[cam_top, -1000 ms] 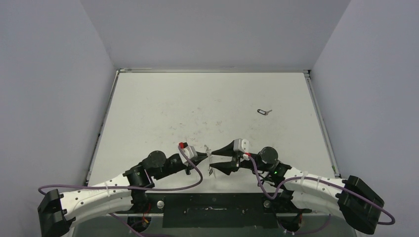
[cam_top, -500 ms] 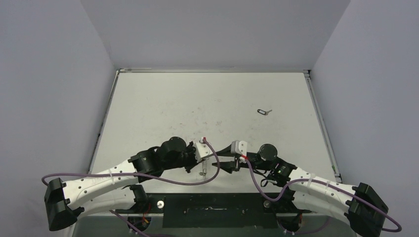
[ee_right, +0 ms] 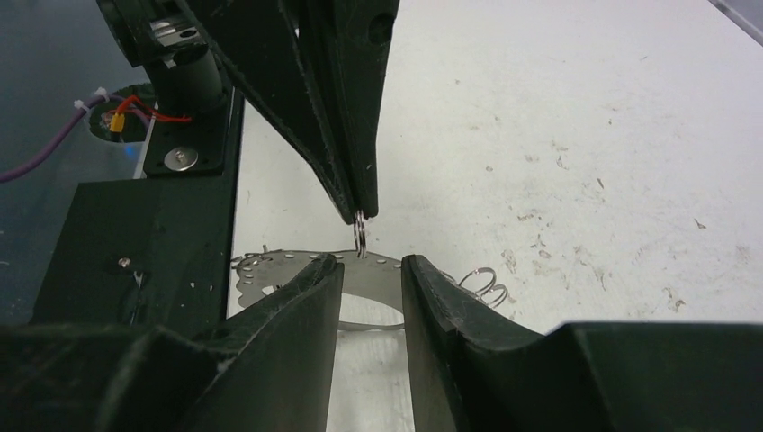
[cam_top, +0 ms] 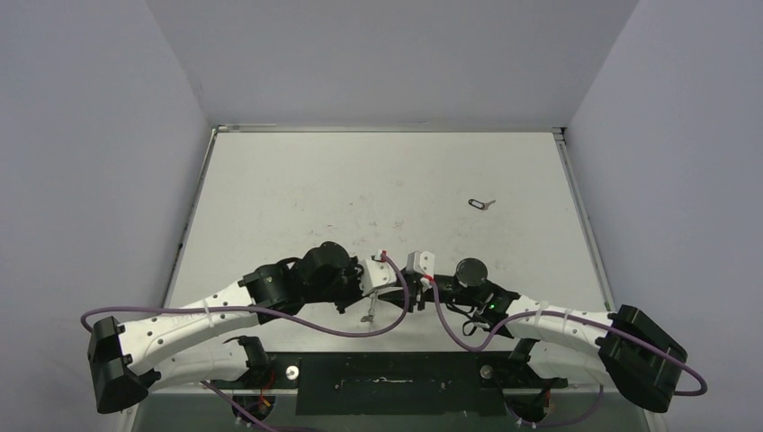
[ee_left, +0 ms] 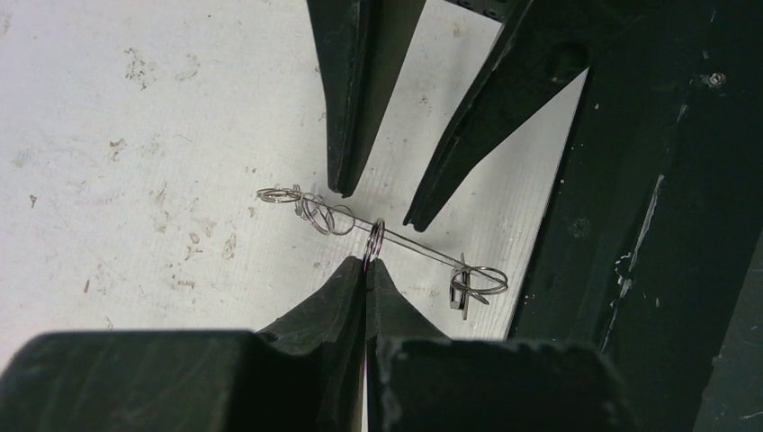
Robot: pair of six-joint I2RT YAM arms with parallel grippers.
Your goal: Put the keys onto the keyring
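Keyring pinched in the closed left gripper; right gripper, narrower than before, straddles it with a gap; keys unmoved, far right on the bench

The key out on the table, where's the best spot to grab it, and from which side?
Pinch the key by its black loop, across the loop's short width, coming straight down. It lies flat on the table, so a side approach likely finds no edge; the silver blade looks too thin.

No legible txt or nos.
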